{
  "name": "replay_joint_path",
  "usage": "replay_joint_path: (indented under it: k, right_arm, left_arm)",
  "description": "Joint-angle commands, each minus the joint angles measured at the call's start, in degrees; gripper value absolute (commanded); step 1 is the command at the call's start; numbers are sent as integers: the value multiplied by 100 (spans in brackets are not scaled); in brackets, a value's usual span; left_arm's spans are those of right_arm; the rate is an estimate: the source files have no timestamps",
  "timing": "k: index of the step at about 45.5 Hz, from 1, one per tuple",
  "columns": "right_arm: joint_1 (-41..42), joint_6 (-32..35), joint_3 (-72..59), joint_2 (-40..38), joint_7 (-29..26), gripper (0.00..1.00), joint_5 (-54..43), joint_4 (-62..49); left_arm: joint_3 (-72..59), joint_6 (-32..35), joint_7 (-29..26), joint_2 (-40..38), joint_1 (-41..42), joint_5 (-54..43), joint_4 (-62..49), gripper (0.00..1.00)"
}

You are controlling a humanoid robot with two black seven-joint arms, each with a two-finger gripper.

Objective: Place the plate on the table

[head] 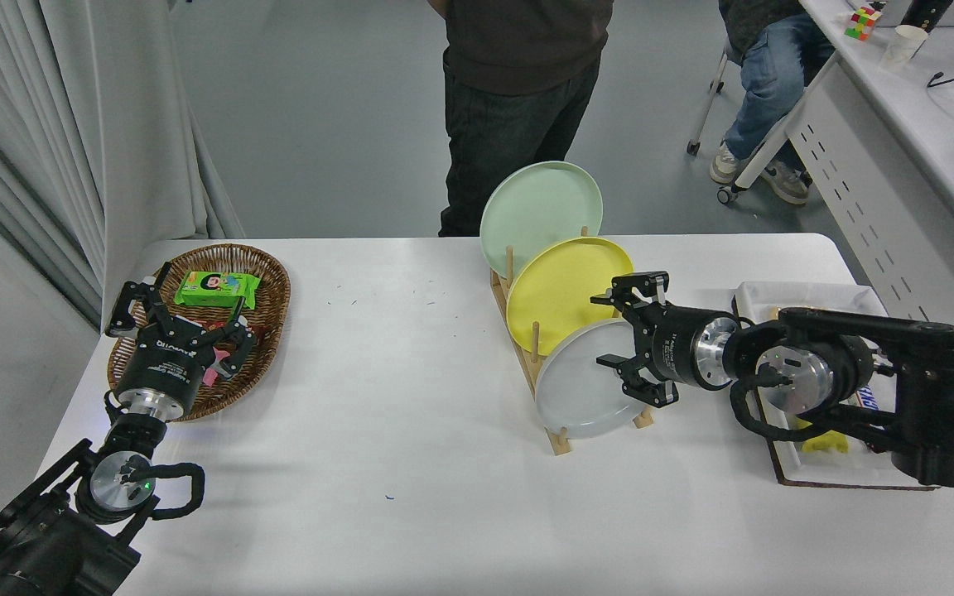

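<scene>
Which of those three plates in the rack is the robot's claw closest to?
The light grey plate, at the front of the wooden rack. The right gripper is open at its right edge; the yellow plate and pale green plate stand behind it.

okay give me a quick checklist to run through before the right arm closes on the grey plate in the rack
1. Right gripper open: ok.
2. Fingers straddle the round light grey plate rim: cannot tell; they overlap its right edge.
3. Grey plate upright in the wooden peg rack, front slot: ok.
4. Round yellow plate close behind, upper finger near it: not ok.
5. Bare white rectangular table left of the rack for set-down: ok.
6. Left gripper parked over the wicker basket: ok.
</scene>
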Motion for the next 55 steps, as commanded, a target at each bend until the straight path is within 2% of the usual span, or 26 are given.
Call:
replay_joint_path:
  k: [1, 4, 9, 14, 26, 44, 55]
  right_arm:
    - [-7, 5, 7, 1, 0, 68, -7, -12]
    - [11, 14, 7, 9, 0, 64, -15, -21]
    - [20, 14, 7, 1, 0, 64, -7, -21]
    - [63, 14, -2, 1, -8, 58, 11, -12]
    - [90, 14, -2, -8, -35, 58, 73, -12]
    - [239, -21, -19, -26, -465, 58, 275, -12]
    - [257, -21, -28, -34, -492, 56, 284, -21]
  left_arm:
    - [0, 0, 0, 0, 0, 5, 0, 98]
    - [0, 0, 0, 0, 0, 5, 0, 98]
    - [0, 0, 0, 0, 0, -3, 0, 98]
    - [0, 0, 0, 0, 0, -3, 0, 98]
    - [0, 0, 9, 0, 0, 5, 0, 98]
    - [0, 0, 0, 0, 0, 5, 0, 98]
    - [0, 0, 0, 0, 0, -3, 0, 98]
